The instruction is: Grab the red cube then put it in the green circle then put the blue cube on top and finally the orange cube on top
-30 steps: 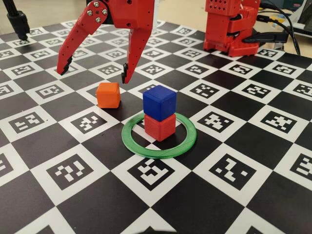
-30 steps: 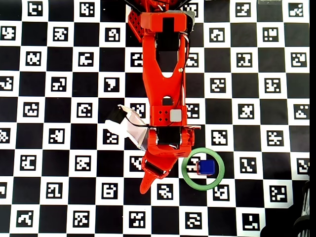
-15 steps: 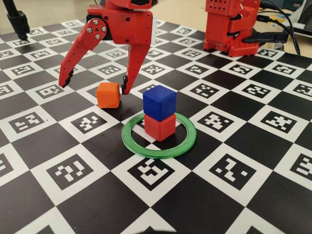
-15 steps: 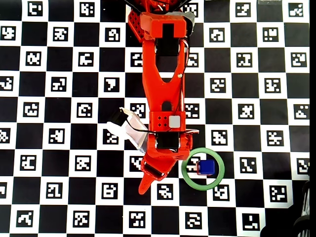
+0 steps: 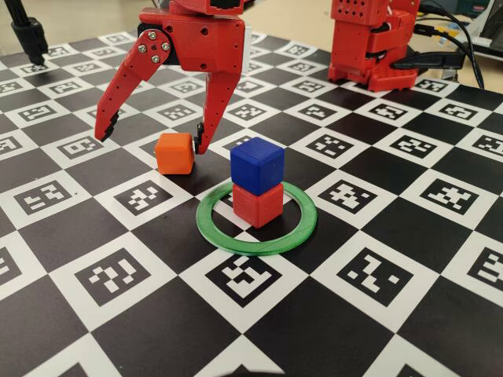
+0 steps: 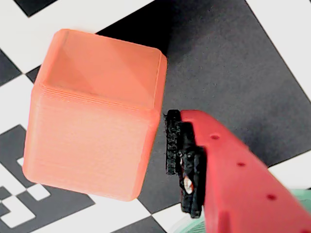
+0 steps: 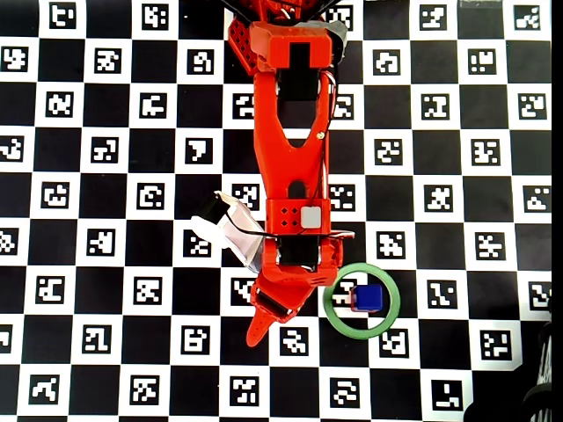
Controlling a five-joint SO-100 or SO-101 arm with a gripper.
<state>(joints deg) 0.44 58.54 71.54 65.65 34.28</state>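
From my remote station I see the gripper (image 5: pixel 149 143) standing low over the checkered board (image 5: pixel 377 275), with its two fingers spread wide apart. The orange cube (image 5: pixel 174 153) sits on the board between them, much closer to the finger on the right of the fixed view than to the other one. In the wrist view this finger's black padded tip (image 6: pixel 182 160) is just beside the side face of the orange cube (image 6: pixel 95 116); I see a thin dark gap there, so I cannot say it is touching. The other finger (image 5: pixel 118 98) is well apart from the cube, with open space between.

In front of the gripper and to its right in the fixed view lies the green circle (image 5: pixel 299 228), flat on the board. Inside it stands the red cube (image 5: pixel 258 204), and the blue cube (image 5: pixel 257 163) rests on top of it, a little turned compared with the red one. In the overhead view the arm covers the orange cube, and the green circle (image 7: pixel 332 312) with the blue cube (image 7: pixel 369 298) is just to the right of the gripper (image 7: pixel 268 321). Only a thin red edge shows beside the blue cube there.

The arm's red base (image 5: pixel 369 43) stands well behind the gripper, at the far side of the board.
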